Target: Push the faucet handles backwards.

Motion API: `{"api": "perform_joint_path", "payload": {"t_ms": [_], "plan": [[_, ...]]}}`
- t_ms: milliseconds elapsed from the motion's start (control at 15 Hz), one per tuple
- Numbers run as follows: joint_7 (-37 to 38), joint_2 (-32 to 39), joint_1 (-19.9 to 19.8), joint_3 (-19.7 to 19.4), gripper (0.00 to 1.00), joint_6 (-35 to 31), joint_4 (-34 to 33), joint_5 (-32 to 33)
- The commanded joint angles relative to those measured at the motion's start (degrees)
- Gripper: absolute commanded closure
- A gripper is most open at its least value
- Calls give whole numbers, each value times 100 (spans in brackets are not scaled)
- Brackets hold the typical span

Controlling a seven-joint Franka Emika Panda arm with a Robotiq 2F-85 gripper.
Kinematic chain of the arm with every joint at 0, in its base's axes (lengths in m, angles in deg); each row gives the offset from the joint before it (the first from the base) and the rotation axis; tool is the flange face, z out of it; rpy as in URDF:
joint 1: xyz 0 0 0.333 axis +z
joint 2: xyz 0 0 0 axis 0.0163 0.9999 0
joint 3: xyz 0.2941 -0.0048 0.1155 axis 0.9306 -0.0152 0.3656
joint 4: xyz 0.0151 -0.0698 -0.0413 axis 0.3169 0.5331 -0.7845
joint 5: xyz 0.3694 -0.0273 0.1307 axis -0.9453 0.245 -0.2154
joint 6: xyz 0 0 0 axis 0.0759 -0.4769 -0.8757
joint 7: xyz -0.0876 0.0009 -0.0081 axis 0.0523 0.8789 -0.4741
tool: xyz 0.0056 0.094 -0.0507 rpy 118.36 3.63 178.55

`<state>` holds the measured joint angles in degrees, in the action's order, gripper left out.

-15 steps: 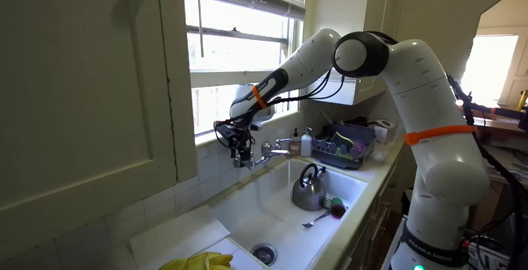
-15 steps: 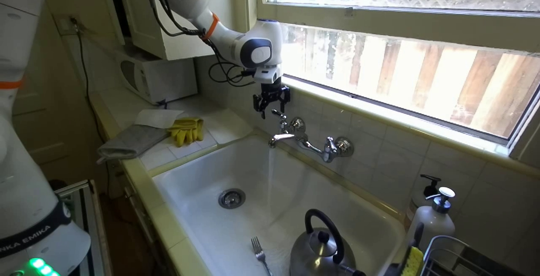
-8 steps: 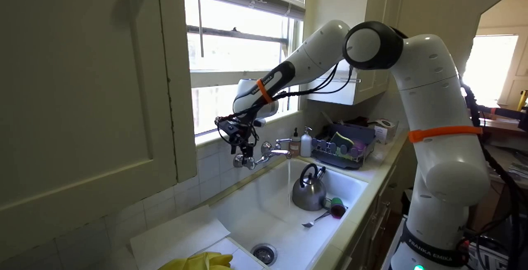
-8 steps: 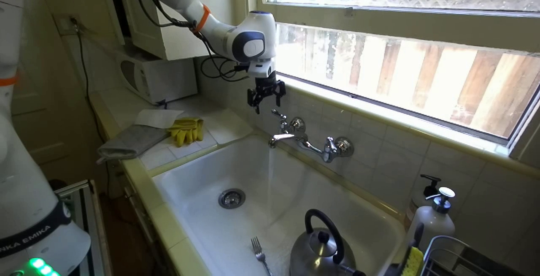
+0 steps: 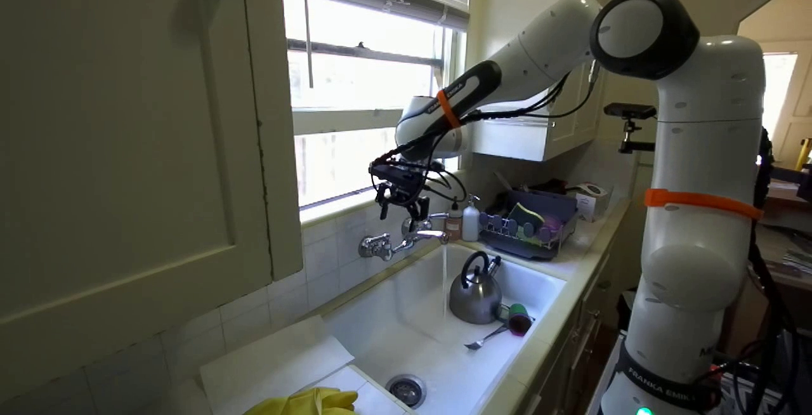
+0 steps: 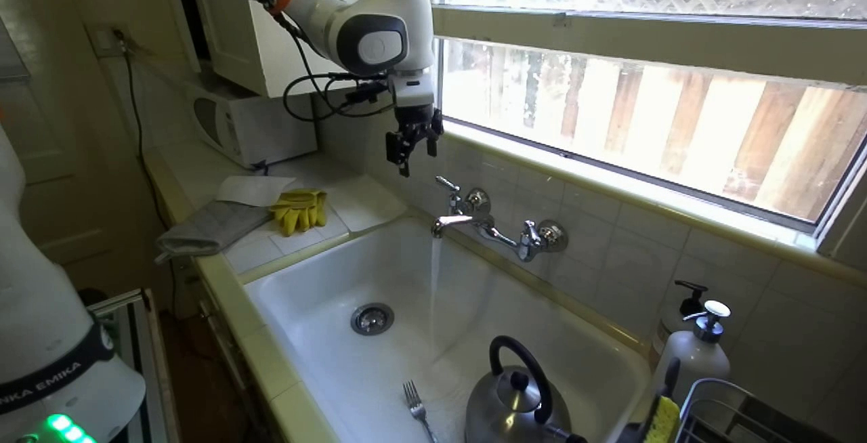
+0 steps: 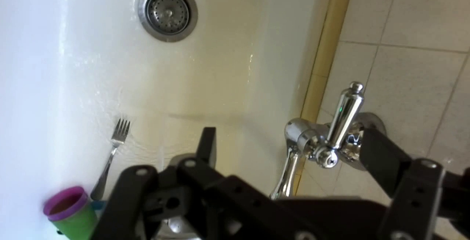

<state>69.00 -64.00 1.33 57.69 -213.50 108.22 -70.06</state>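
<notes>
The chrome faucet sits on the tiled wall, and water runs from its spout (image 6: 448, 221) in both exterior views. In an exterior view one faucet handle (image 6: 448, 184) points up and outward; the other faucet handle (image 6: 530, 229) stands nearer the soap bottles. In the wrist view one handle (image 7: 345, 117) shows clearly, and the other is not visible. My gripper (image 6: 418, 162) is open and empty, above the faucet and apart from it, as an exterior view also shows (image 5: 399, 217). In the wrist view the handle's base appears between the spread jaws of the gripper (image 7: 290, 144).
The white sink (image 6: 325, 294) holds a steel kettle (image 6: 518, 409), a fork (image 7: 114, 148) and a green cup (image 7: 73, 214). The window sill (image 6: 630, 185) is behind the gripper. Soap bottles (image 5: 471, 221) and a dish rack (image 5: 526, 243) stand on the counter beside the sink.
My gripper has risen and drawn back from the faucet handle it was close to, and its wrist has turned somewhat. The handles look unmoved and the water still runs.
</notes>
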Motion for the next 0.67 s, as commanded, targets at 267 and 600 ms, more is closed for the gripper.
{"api": "perform_joint_path", "payload": {"t_ms": [267, 600], "plan": [[-3233, -990, -358, -346, 0, 585, 715, -351], [-4170, -963, -522, -547, 0, 809, 652, -189]]}}
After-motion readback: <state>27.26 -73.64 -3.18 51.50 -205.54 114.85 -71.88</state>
